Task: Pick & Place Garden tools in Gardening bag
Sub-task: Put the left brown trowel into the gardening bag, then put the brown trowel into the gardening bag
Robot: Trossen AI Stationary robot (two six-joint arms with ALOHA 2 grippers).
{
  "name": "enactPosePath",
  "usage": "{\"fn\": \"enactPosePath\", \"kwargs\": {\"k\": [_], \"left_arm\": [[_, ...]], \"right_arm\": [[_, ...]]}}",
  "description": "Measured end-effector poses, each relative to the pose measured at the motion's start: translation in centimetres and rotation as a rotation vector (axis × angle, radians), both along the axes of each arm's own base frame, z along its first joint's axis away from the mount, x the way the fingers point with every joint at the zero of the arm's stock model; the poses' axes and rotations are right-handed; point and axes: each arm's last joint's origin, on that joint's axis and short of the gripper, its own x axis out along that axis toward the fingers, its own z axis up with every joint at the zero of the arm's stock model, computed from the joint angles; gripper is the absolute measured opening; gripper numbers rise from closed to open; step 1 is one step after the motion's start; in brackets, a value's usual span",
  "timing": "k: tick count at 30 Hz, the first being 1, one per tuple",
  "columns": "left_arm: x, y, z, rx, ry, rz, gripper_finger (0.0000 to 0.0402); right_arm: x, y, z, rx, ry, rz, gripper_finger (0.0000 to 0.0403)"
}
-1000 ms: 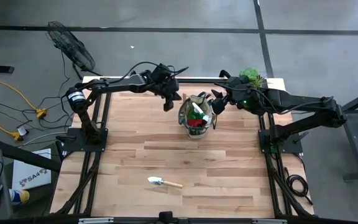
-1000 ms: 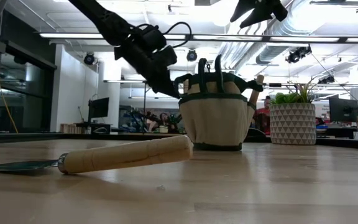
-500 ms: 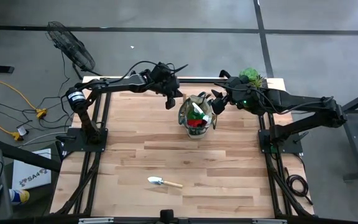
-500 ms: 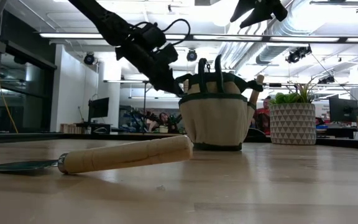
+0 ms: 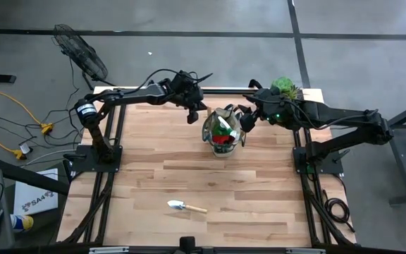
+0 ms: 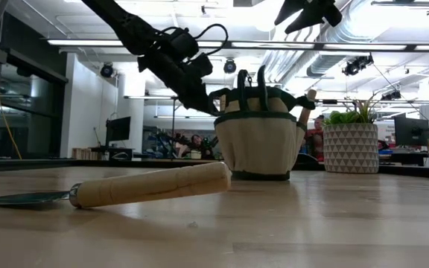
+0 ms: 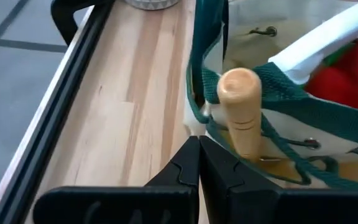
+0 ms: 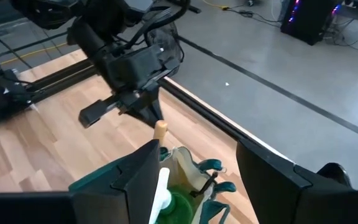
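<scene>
Pale butcher-block planks make up the table, which is framed by dark rails, and toward its far edge we see the gardening bag standing upright between the two arms. From the low view the bag shows tan fabric sides, a dark green band around its top and green loop handles rising above the rim. Looking down into it, we make out a red item and green pieces among the contents, while the left wrist view shows a rounded wooden handle poking up out of an outer pocket, a white tube-like part slanting across the opening, and red inside. Our left gripper hangs just beside the bag's left rim with its fingers pressed together on nothing. Our right gripper hovers above the bag's right side, fingers half open and empty; its wrist view looks down on teal-handled shears and a green cap in the bag. One wooden-handled trowel lies flat on the near part of the table, well apart from the bag. A green succulent in a patterned pale pot sits near the far right corner.
</scene>
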Motion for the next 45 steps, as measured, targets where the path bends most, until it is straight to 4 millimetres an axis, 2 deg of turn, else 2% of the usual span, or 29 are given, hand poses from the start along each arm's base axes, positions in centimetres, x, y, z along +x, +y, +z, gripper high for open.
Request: {"fn": "enactPosePath", "kwargs": {"k": [7,17,29,35,45], "left_arm": [[0.0,-0.3,0.0,-0.043,-0.022,-0.089,0.0000],[-0.5,-0.5,0.2,-0.049,0.017,-0.072,0.0000],[-3.6,-2.4,2.6,-0.100,0.143,-0.083,0.0000],[-4.0,-5.1,3.0,-0.177,0.238,-0.115,0.0000],[-2.3,-12.4,2.7,-0.228,0.372,-0.143,0.0000]], "right_arm": [[0.0,0.1,0.0,0.011,-0.001,0.018,0.0205],[0.0,0.1,0.0,0.017,-0.001,0.028,0.0205],[0.1,0.2,-0.1,0.041,-0.001,0.072,0.0205],[0.3,0.5,-0.2,0.088,0.010,0.201,0.0205],[0.4,1.2,-0.4,0.174,0.038,0.431,0.0205]]}}
